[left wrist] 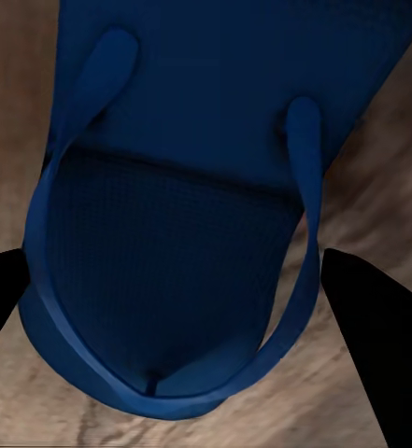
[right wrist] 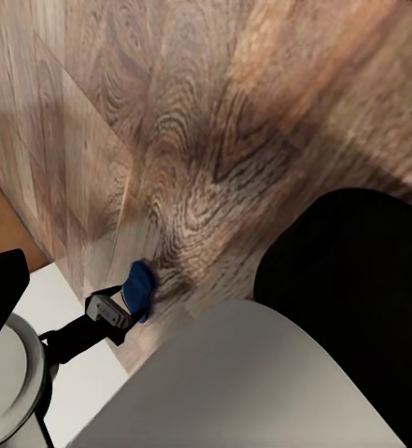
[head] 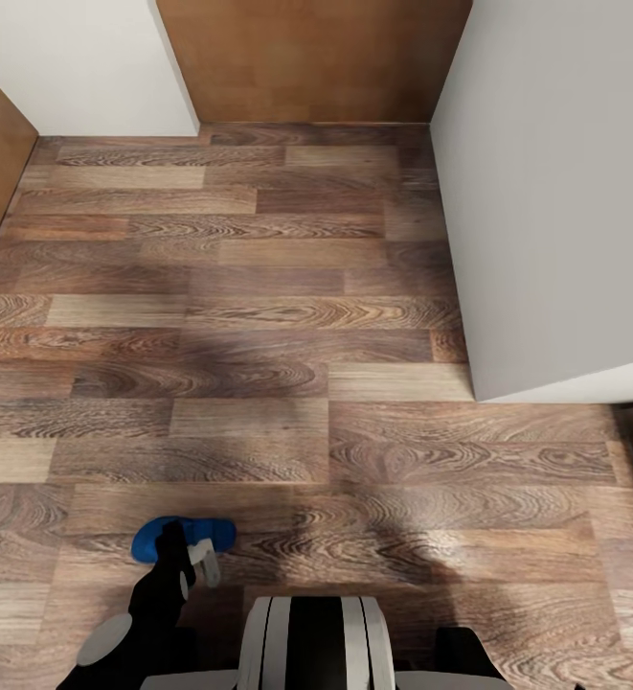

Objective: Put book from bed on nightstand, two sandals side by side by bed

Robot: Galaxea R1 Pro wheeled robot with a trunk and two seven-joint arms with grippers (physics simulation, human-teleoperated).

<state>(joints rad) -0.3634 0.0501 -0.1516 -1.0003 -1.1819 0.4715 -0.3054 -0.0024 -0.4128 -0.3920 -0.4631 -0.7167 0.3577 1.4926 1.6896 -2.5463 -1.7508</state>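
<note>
The left gripper (left wrist: 182, 280) is straddling one blue sandal (head: 177, 537), fingers wide apart (seemingly not clamping yet); closing comes next.

The left gripper (head: 199, 559) reaches low over the sandal (head: 177, 537), fingers (left wrist: 378, 322) apparently spread beside it.

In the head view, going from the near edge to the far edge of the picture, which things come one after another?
Robot trunk → left end effector → blue sandal → bare wood-plank floor → light wooden door.
</note>
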